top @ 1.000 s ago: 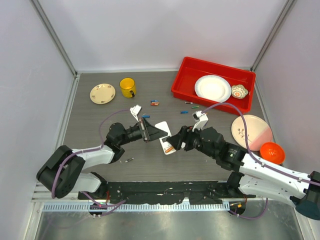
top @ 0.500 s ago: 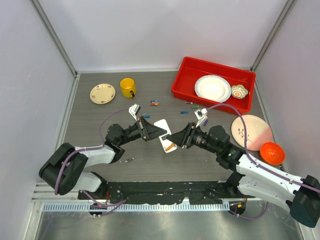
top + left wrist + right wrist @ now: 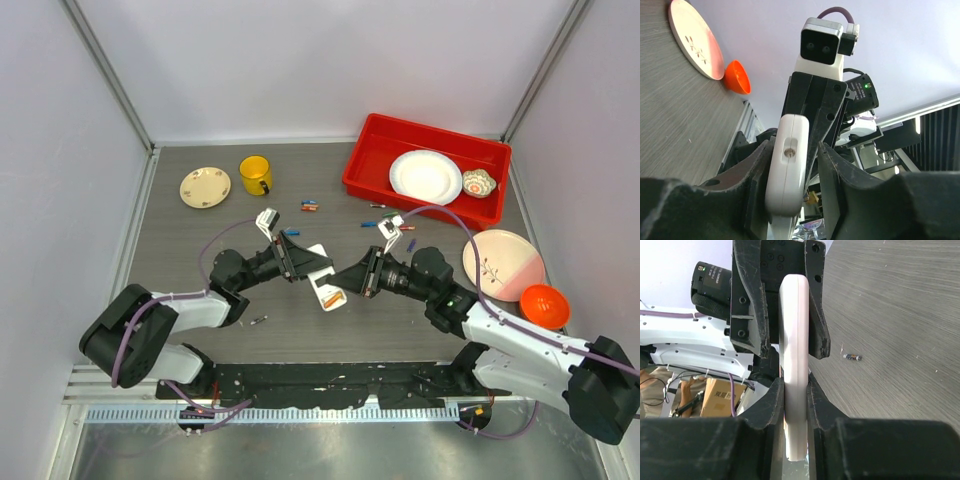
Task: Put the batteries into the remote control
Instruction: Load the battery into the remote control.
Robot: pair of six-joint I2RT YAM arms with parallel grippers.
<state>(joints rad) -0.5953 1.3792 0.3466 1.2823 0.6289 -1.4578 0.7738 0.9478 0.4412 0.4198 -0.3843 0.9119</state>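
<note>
No text can be read in any view. In the right wrist view, a small label on the black motor behind the remote and the print on a cardboard box are too small to make out.

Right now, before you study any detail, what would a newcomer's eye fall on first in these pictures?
The white remote control sits at mid-table between the two arms: the right gripper has its jaws clamped on it, while the left gripper flanks it with a gap on one side. Next comes the red bin at the far right with a white plate inside, and small batteries scattered before it.
</note>
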